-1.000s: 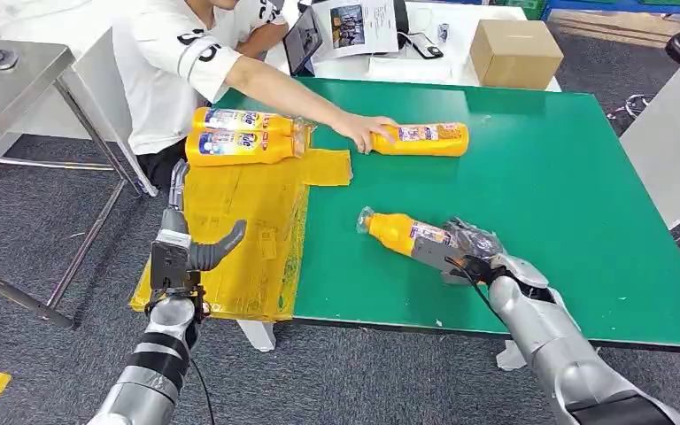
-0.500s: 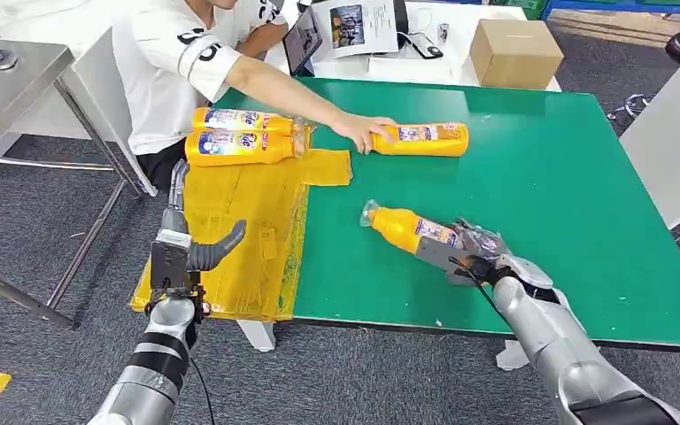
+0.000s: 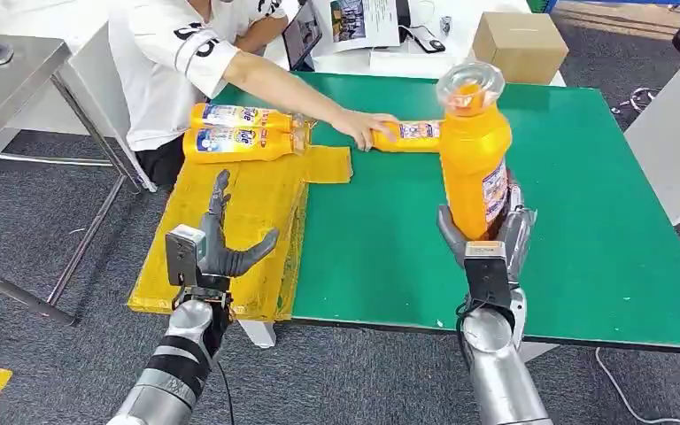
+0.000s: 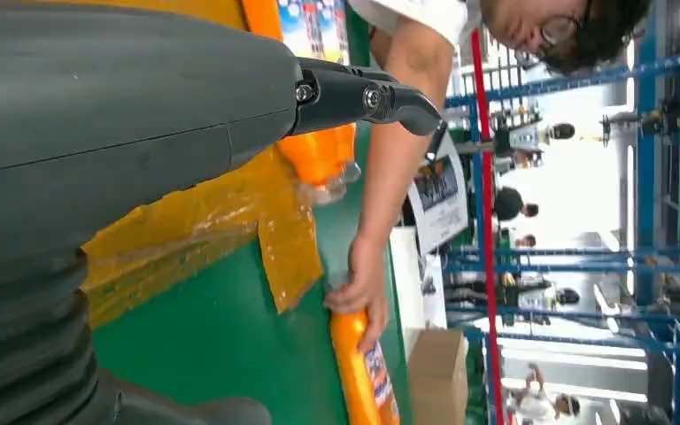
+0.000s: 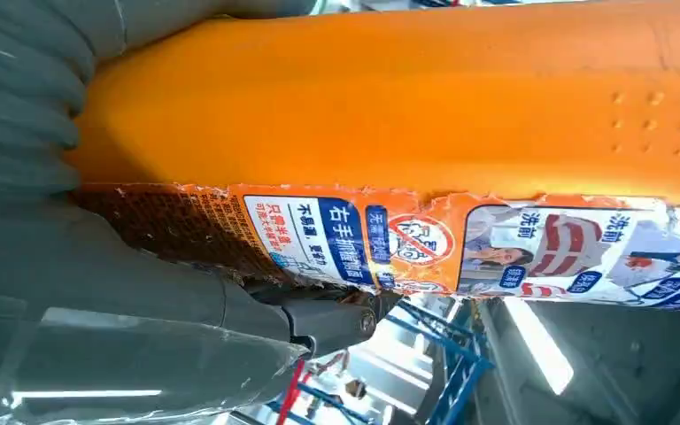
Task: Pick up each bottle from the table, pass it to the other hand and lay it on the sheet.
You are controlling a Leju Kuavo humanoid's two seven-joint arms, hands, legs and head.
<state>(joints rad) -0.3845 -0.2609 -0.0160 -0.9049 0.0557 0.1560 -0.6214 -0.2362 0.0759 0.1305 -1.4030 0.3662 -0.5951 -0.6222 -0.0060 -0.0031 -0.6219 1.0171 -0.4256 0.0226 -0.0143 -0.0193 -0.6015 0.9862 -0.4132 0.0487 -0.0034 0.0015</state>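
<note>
Gripping the orange bottle (image 3: 474, 168) by its base, the right hand (image 3: 487, 243) is holding it upright over the green table (image 3: 584, 221), cap uppermost. Its rigid plastic is looking smooth and probably slippery, so the waiting left hand (image 3: 217, 252), hovering with fingers spread over the yellow sheet (image 3: 248, 204), is best taking it around the labelled middle.

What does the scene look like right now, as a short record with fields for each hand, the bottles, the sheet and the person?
right hand: grips the held orange bottle by its base, upright, cap up, above the green table
left hand: holds nothing, fingers spread, over the yellow sheet
bottles on sheet: two, lying side by side at its far end
bottle on table: lying down, under the person's hand
cardboard box: beyond the table's far edge
</note>
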